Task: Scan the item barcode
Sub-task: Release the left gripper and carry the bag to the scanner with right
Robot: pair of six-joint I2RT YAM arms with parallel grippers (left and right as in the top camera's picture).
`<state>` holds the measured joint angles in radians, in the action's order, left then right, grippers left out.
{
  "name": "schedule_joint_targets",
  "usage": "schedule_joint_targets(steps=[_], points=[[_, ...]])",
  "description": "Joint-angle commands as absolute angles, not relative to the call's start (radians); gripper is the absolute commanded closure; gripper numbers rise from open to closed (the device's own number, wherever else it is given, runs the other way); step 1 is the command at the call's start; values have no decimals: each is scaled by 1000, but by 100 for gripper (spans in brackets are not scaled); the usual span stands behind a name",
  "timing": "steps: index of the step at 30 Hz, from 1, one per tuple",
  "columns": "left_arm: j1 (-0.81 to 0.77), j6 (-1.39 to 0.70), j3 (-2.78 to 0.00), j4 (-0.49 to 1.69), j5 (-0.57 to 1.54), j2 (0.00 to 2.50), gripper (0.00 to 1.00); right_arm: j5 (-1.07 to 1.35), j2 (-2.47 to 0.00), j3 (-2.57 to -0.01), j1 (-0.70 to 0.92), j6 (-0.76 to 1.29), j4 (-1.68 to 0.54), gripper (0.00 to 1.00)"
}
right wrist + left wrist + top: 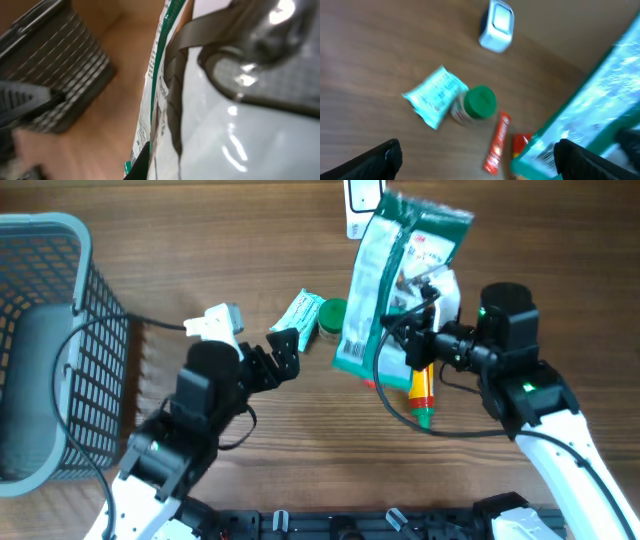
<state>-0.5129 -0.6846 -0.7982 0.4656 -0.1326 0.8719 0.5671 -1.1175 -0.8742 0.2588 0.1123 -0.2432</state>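
Right claw (412, 332) clenched on green-white bag (385, 270), left claw (283, 352) released, bag print unreadable

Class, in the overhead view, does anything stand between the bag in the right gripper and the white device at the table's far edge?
Nothing visible does. The bag, shut in the right gripper, is raised with its top beside the white device; jar and packet lie aside.

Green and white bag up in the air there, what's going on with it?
The right gripper is shut on the green and white bag, holding it up over the table near a small white device at the far edge, possibly the scanner. The left gripper is open and empty, beside a teal packet and a green-lidded jar.
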Motion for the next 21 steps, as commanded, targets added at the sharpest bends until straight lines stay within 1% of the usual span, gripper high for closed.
schedule_joint_targets(steps=[1,3,5,9,14,19,20,21], points=[[-556,-658,-799,469,-383,876,0,338,-1117,-888,260,-11,-168,95],[-556,-659,-799,469,-383,894,0,222,-1135,-888,260,-89,-100,96],[-556,-659,-798,469,-383,913,0,159,-1167,-888,260,-158,-13,95],[-556,-659,-799,469,-383,960,0,97,-1262,-888,260,-272,183,95],[-556,-659,-799,469,-383,1017,0,67,-1456,-888,260,-471,488,95],[-555,-658,-799,469,-383,1079,0,0,-1695,-912,260,-525,878,95],[-555,-658,-798,469,-391,1095,0,-3,-1767,-950,260,-525,937,96],[-553,-658,-799,468,-394,1101,0,-2,-1795,-973,260,-525,942,96]])
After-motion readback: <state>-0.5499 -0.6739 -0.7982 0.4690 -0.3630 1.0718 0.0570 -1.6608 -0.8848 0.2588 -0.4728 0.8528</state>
